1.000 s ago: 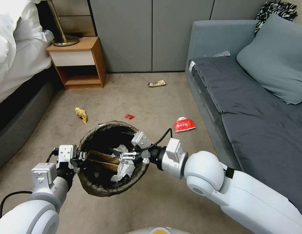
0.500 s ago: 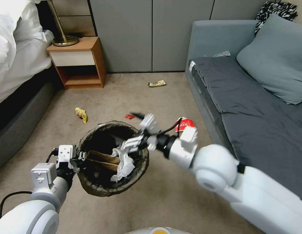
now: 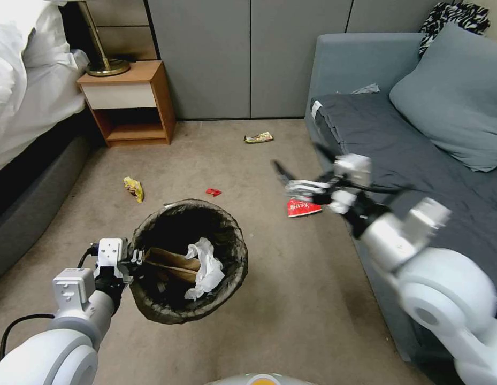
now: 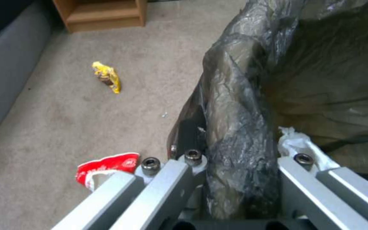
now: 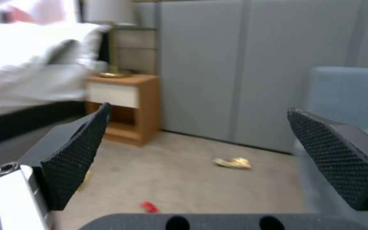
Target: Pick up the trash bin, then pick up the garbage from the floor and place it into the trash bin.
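The trash bin (image 3: 233, 239), lined with a dark bag, hangs tilted above the carpet. My left gripper (image 3: 134, 261) is shut on its near-left rim; in the left wrist view the left gripper (image 4: 235, 166) clamps the bag-covered rim of the trash bin (image 4: 239, 95). Inside lie a brown paper bag (image 3: 170, 261) and a crumpled white tissue (image 3: 206, 266). My right gripper (image 3: 303, 167) is open and empty in the air, above the red noodle bowl (image 3: 303, 207) on the floor by the sofa. The right gripper (image 5: 199, 110) has its fingers spread wide.
More garbage lies on the carpet: a yellow wrapper (image 3: 134, 188), a small red wrapper (image 3: 213, 192), a yellow-green wrapper (image 3: 258, 137) by the wall, and a red-white piece (image 4: 107, 164). A wooden nightstand (image 3: 131, 101) and bed (image 3: 23, 96) stand left, a grey sofa (image 3: 408, 160) right.
My right gripper has let go of the white tissue into the bin, then swung up and right to above the red noodle bowl. The left arm and the bin have held still.
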